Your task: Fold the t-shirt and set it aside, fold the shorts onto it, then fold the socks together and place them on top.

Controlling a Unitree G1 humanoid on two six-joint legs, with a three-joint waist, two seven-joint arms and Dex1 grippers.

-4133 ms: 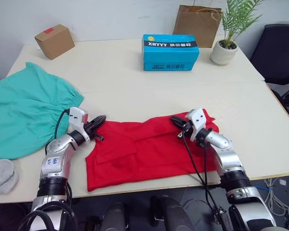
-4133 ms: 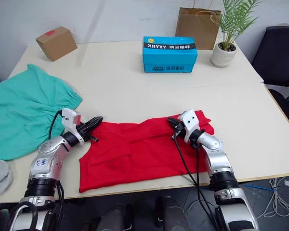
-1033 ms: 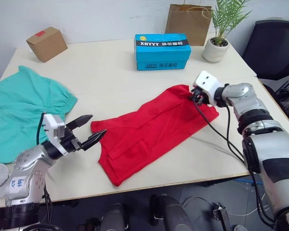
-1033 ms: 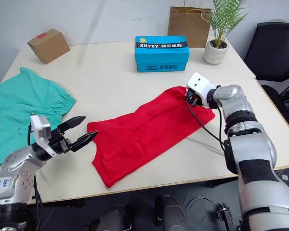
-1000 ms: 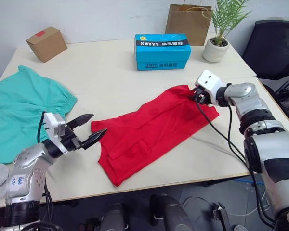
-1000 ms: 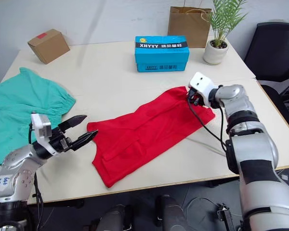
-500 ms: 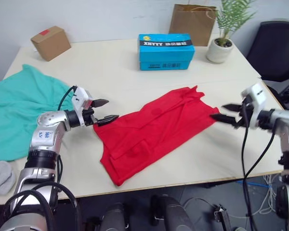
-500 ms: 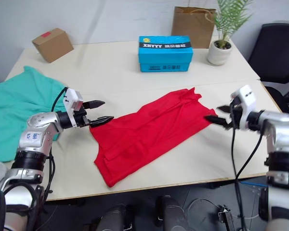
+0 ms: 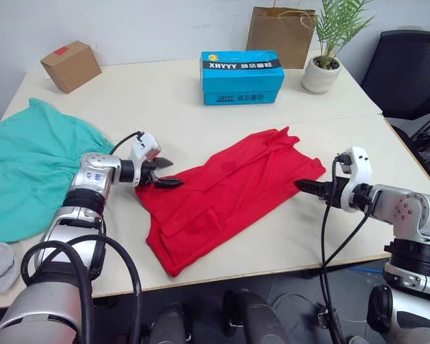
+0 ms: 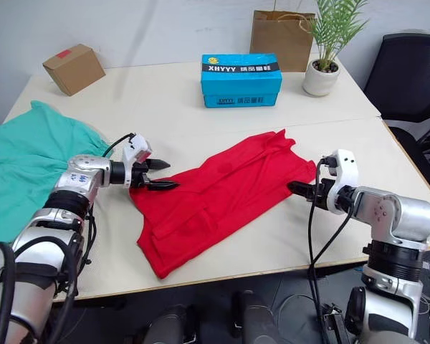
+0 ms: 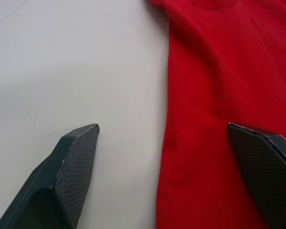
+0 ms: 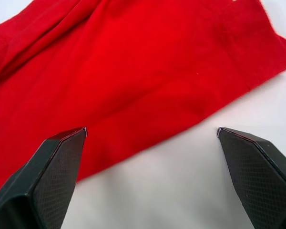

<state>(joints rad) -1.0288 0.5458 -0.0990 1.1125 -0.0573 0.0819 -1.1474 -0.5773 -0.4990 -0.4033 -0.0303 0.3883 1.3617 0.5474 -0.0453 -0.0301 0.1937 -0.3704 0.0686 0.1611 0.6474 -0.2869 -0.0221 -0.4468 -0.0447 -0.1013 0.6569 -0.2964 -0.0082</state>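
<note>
While spread, 1 t-shirt [image 9: 229, 188] lies flat.

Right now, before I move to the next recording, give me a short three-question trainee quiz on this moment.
1. True or false: the left gripper is shut on the t-shirt.
2. Which lies nearest the robot's left table edge? A) the blue box B) the shorts C) the potted plant
3. Fill in: the right gripper is open and points at the t-shirt's ____ edge.

Key
1. False: both wrist views show the fingers spread; the left ones straddle the shirt's edge without closing.
2. B
3. Right (the robot's right), the edge near the table's right side.
</note>
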